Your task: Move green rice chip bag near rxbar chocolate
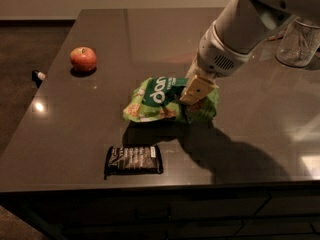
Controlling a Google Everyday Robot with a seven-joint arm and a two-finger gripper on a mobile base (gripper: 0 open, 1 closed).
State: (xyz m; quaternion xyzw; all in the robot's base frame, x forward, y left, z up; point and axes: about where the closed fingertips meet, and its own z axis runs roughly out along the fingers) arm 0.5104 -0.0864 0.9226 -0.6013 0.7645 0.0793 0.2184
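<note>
One camera view.

One crinkled light-green rice chip bag [157, 100] at mid-table, seemingly raised just off dark glossy table [65, 129], shadow beneath. Tan two-finger gripper [198, 91] opening at bag's right part, white arm entering from upper right. Opening grip likely lets bag go near bar.

One flat black-wrapped rxbar chocolate [134, 160] near front edge, below bag and slightly left, near but apart.

One red apple [83, 59] far left, well apart.

One clear glass jar [297, 41] right rear.

One small dark object [37, 75] beyond table's left edge, kind unclear.
</note>
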